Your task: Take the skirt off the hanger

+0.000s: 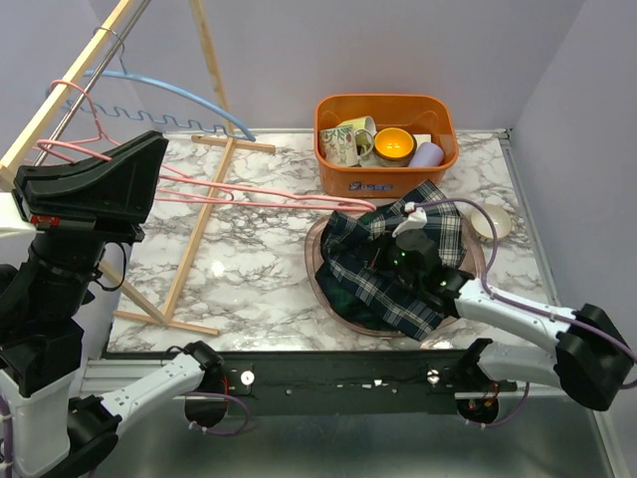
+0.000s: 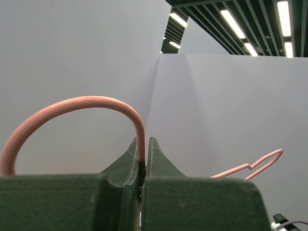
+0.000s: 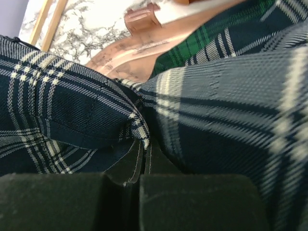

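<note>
Top view, centre right: one plaid skirt (image 1: pixel 390 284) lies bunched on a pink tray (image 1: pixel 315 271) on the bench (image 1: pixel 259 269). The right pincer (image 3: pixel 144 150) is pressed together on a fold of it, its tips buried in cloth. Upper left: the left pincer (image 2: pixel 143 166) pinches the hook of the pink hanger (image 1: pixel 249 189). That hanger's far end reaches the skirt's edge; whether they touch is unclear. Hangers: three, counting the blue hanger (image 1: pixel 189 98).

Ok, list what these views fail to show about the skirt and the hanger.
1. Top view: depth is unclear where the hanger's end reaches the skirt's edge; clipped or free, cannot tell.
2. Top view: the left gripper hides its pinch on the hanger; only its wrist view shows it.
3. Right wrist view: the right gripper pinches cloth, blurred on the right, hiding everything beneath.
</note>
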Robot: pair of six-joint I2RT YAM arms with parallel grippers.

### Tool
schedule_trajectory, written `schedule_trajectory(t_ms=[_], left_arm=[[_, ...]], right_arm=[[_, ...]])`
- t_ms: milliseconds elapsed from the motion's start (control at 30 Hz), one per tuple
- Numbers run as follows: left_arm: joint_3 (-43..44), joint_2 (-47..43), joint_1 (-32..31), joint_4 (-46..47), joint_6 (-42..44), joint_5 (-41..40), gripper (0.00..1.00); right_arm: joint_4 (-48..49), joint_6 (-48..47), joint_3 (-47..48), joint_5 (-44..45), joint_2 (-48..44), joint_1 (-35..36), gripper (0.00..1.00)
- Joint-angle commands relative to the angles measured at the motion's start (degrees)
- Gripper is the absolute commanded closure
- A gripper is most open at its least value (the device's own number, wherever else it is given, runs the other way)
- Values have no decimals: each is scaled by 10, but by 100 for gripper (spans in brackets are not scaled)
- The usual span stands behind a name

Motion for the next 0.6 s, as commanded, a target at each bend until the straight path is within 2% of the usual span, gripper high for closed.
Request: schedule_trajectory(t_ms=[0,133,267,300,367,400,500,567], left_arm=[[0,5,2,8,13,-20,100],[6,7,2,2,21,-24,100],[6,5,2,-3,30,-24,100],[6,5,2,-3,32,-37,100],[6,5,2,-6,33,-36,100],[9,6,2,-9,34,-36,100],[10,6,2,-11,37,-37,100],[9,3,2,-11,38,-41,100]], right_arm=[[40,61,-28,-24,68,0,99],[34,105,-37,-20,107,0,99],[43,103,-41,-31,120,0,96],[23,93,-37,-28,115,0,86],[-11,79,-15,-13,77,0,76],[-49,63,-4,1,56,0,67],[-134,42,41,28,-24,0,54],[-172,41,61,44,-75,0,51]])
